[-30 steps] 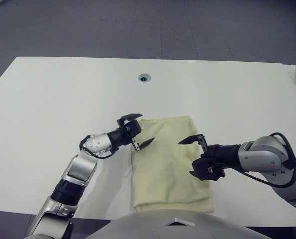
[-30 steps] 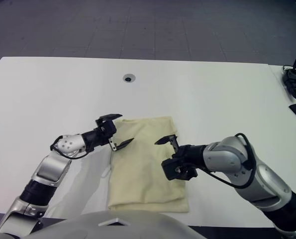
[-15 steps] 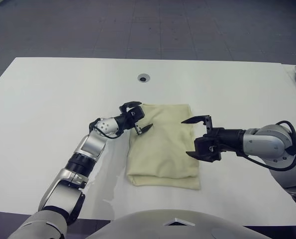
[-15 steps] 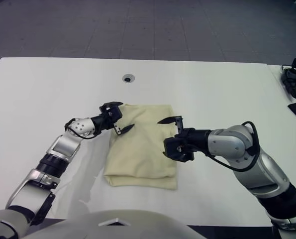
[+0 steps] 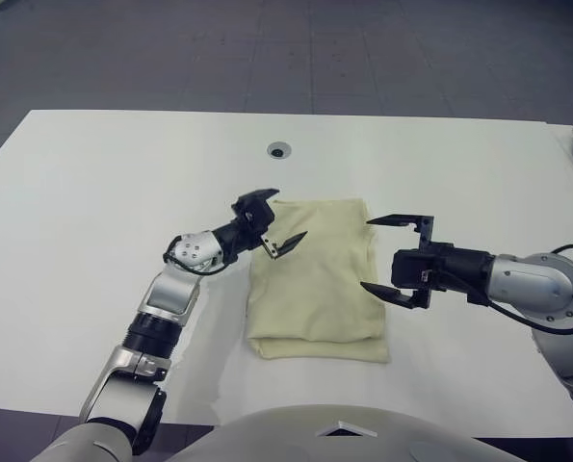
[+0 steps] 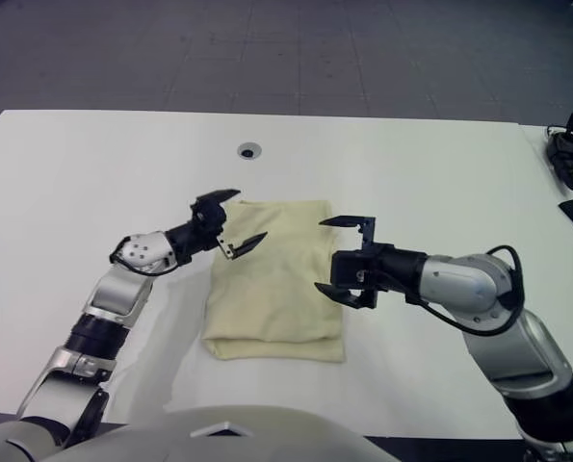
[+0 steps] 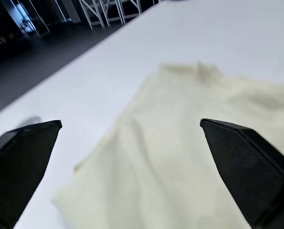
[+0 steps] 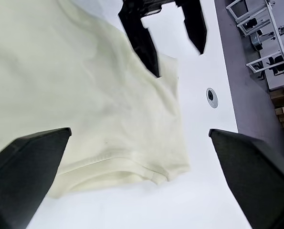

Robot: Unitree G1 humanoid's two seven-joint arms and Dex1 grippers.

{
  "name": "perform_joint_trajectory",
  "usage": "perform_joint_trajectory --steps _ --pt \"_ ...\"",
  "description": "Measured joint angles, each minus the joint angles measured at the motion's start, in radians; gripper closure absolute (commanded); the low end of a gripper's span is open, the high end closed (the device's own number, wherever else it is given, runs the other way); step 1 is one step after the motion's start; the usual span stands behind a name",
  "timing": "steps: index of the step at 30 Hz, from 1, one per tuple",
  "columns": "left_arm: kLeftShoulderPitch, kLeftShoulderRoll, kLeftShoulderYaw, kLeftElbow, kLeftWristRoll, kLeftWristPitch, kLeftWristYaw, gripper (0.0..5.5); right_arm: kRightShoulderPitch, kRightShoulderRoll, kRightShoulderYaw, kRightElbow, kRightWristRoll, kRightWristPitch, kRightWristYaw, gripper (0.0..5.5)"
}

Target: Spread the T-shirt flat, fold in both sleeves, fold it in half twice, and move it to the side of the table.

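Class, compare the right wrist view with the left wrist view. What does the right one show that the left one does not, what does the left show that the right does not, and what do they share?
Right wrist view, not the left: the right gripper, open, and the round hole in the table.
Left wrist view, not the right: bluish light in the dark background beyond the table's edge.
Both: the pale yellow T-shirt lying folded on the white table, and the left gripper, open. It is close up in its own view and farther off in the right one.
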Motion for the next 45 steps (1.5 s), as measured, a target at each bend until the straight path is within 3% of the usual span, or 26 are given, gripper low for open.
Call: perform_joint_trajectory --steps 4,9,13,15,21,24,39,45 --pt "0.053 0.057 0.047 -0.227 -0.038 0.053 -0.021 0.1 0.166 -0.021 -0.053 -0.092 0.038 0.012 0.025 0.13" --pt "0.27 0.295 0.07 -0.478 0.009 0.011 -0.164 0.1 0.386 -0.049 -0.053 -0.176 -0.007 -0.039 0.033 0.13" --pt "0.537 0.526 0.047 -0.583 0.096 -0.034 -0.317 0.1 0.443 -0.052 0.012 -0.156 -0.112 -0.09 -0.003 0.13" --pt "0.596 0.562 0.021 -0.604 0.174 -0.059 -0.32 0.1 0.457 -0.053 0.046 -0.124 -0.17 -0.117 -0.022 0.13" --pt "0.642 0.573 -0.021 -0.661 0.315 -0.093 -0.281 0.1 0.439 -0.046 0.106 -0.059 -0.25 -0.193 -0.067 0.13" --pt "0.649 0.572 -0.034 -0.672 0.331 -0.088 -0.27 0.1 0.413 -0.038 0.128 -0.038 -0.26 -0.204 -0.082 0.39" --pt "0.56 0.509 -0.147 -0.654 0.502 -0.1 -0.187 0.1 0.392 -0.034 0.179 0.035 -0.304 -0.229 -0.122 2.93" --pt "0.554 0.508 -0.163 -0.646 0.527 -0.1 -0.177 1.09 0.37 -0.024 0.199 0.054 -0.309 -0.218 -0.123 3.87"
